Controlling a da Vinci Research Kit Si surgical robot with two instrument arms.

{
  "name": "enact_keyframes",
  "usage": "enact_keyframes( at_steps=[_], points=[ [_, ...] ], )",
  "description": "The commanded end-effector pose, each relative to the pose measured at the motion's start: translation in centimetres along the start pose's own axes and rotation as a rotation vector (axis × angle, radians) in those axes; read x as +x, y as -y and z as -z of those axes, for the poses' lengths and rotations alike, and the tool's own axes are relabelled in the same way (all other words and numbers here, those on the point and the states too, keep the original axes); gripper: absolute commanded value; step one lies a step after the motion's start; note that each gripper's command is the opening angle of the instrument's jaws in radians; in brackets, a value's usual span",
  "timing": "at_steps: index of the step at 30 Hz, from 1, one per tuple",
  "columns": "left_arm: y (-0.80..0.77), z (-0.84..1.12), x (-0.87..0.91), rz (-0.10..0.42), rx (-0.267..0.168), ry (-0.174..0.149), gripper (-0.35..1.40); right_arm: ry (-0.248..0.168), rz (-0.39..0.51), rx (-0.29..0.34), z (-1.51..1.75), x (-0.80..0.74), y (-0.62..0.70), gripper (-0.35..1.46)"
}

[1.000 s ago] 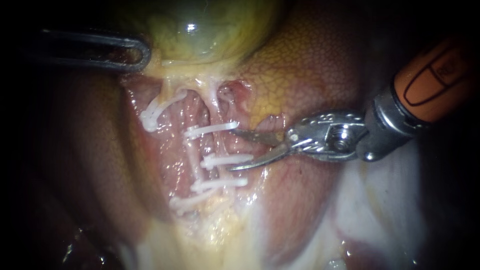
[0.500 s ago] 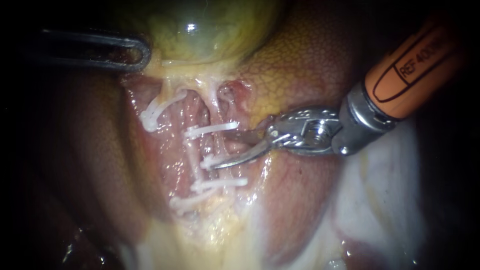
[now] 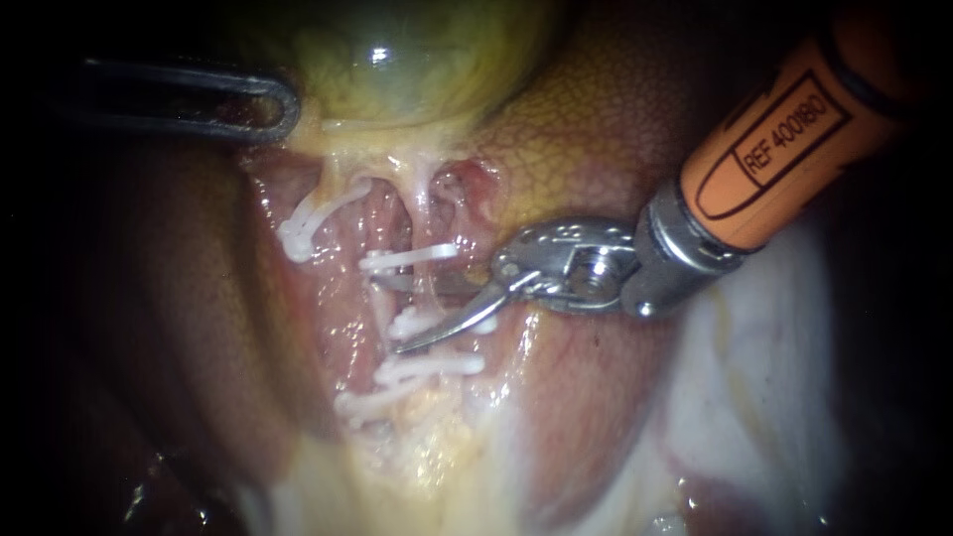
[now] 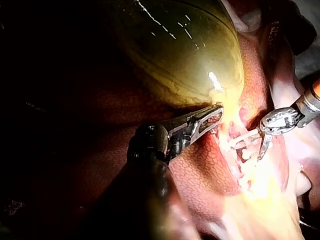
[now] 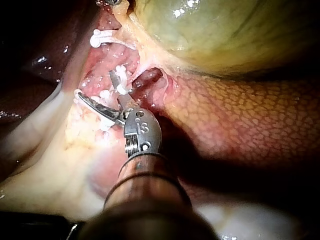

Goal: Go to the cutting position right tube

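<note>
Endoscope view: the right instrument point(image 3: 397, 314) comes in from the upper right with its two curved blades spread apart and gripping nothing. They point across at the right tube point(image 3: 425, 213), a pale strand running down from the gallbladder point(image 3: 397, 60), so the blades lie roughly crosswise to the tube's long axis. The upper blade passes behind the tube just under the upper clip point(image 3: 407, 258). The lower blade lies in front, against or just beside the middle clip point(image 3: 412, 320). I judge the coming move turns on this: the closing line should fall on bare tube, yet the middle clip seems to sit inside the spread. The left instrument point(image 3: 288, 107) is well apart and shows only one looped jaw here.

Left wrist view: the left instrument point(image 4: 217, 111) has its jaws together, clamped on the gallbladder's point(image 4: 185, 50) pale lower edge beside the liver point(image 4: 200, 170). Ahead of it the right instrument point(image 4: 248, 149) works among the clips, where glare washes out the tube.

Right wrist view: the right instrument's point(image 5: 95, 85) blades fork ahead of the hinge — one curves aside, the other reaches into white clips, its tip showing past one, and the tube is hard to pick out
</note>
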Motion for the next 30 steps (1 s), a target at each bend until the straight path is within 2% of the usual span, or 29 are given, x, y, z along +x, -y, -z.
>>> enact_keyframes(
  at_steps=[1,9,14,17,24,30],
  points=[
    [0.00,0.00,0.00,0.000,0.000,0.000,-0.35,-0.008,0.002,0.007,-0.03,0.00,-0.01,0.69],
    [0.00,-0.01,0.00,0.000,-0.001,0.000,-0.35,-0.034,0.030,0.068,-0.27,-0.07,-0.08,0.71],
    [0.00,-0.01,0.00,0.000,-0.001,0.001,-0.35,-0.050,0.039,0.106,-0.29,-0.03,-0.08,0.71],
    [0.00,-0.01,0.00,0.000,-0.001,0.000,-0.35,-0.056,0.038,0.105,-0.25,0.03,-0.01,0.71],
    [0.00,0.00,0.00,0.000,0.000,0.000,-0.35,-0.065,0.026,0.117,-0.17,0.28,0.22,0.71],
    [0.00,0.00,0.00,0.000,0.000,0.000,-0.35,-0.069,0.016,0.123,-0.17,0.37,0.32,0.73]
  ],
)
